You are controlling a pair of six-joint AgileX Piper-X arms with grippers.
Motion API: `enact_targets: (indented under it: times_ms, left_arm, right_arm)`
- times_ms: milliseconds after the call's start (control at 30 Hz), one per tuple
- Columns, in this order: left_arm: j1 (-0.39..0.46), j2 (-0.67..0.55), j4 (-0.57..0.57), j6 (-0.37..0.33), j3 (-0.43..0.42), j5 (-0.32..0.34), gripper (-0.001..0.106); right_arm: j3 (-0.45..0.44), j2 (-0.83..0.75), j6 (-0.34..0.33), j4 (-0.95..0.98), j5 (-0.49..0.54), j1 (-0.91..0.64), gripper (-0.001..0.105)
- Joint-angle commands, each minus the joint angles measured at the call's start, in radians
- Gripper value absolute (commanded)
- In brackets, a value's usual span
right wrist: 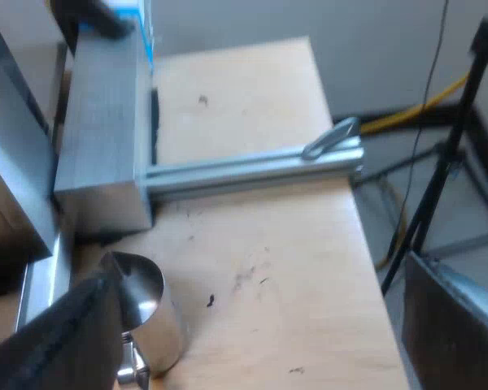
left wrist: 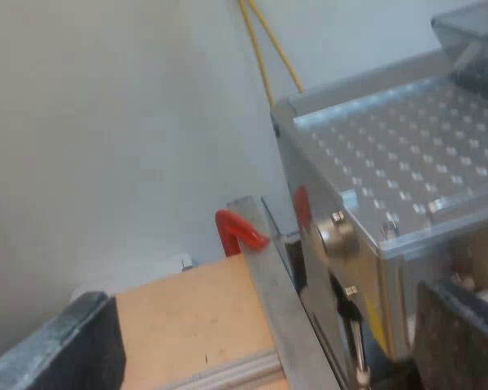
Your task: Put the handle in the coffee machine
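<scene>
Your left gripper stands wide open with nothing between its fingers. Ahead of it is the espresso machine, seen from a side corner, with its dimpled metal top plain to see and the bean hopper cut off at the edge. Past the machine's near corner, farther ahead of the fingers, a red bent piece pokes up behind a metal rail. It may be the red end of the handle, but you cannot tell from here. The red smear on the machine's side looks like its reflection. The machine's front is mostly cut off by the edge and a finger, so whether anything is locked in there is hidden.

Your right gripper is also wide open and empty, over the wooden table. A steel jug stands close beside one finger. Farther ahead lie a grey metal block and an aluminium bar.

By my judgement little is done. You have no grip on the handle, so finding it, grasping it and locking it in are all left.
</scene>
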Motion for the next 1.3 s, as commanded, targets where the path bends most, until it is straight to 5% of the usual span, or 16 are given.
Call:
enact_targets:
  times_ms: [33, 333, 700, 867, 1067, 1300]
  left_arm:
    - [-0.001, -0.097, -0.004, -0.014, 0.068, -0.004, 0.075]
    - [-0.012, -0.301, 0.161, -0.014, 0.201, 0.0, 0.075]
    - [-0.071, -0.492, 0.334, -0.033, 0.25, -0.006, 0.075]
    - [-0.105, -0.514, 0.324, -0.154, 0.275, -0.171, 0.075]
    - [-0.114, -0.514, 0.417, -0.173, 0.322, -0.192, 0.075]
    - [-0.111, -0.514, 0.16, -0.17, 0.386, -0.191, 0.075]
  right_arm:
    - [0.043, -0.131, -0.022, 0.001, -0.007, 0.0, 0.072]
    - [0.143, -0.442, -0.022, 0.096, -0.007, 0.0, 0.072]
    - [0.13, -0.445, -0.064, 0.188, -0.08, 0.002, 0.072]
    - [0.149, -0.446, -0.035, 0.062, -0.099, 0.002, 0.072]
    - [0.193, -0.446, 0.002, 0.025, -0.125, 0.002, 0.072]
    - [0.278, -0.444, 0.009, 0.01, -0.2, 0.002, 0.072]
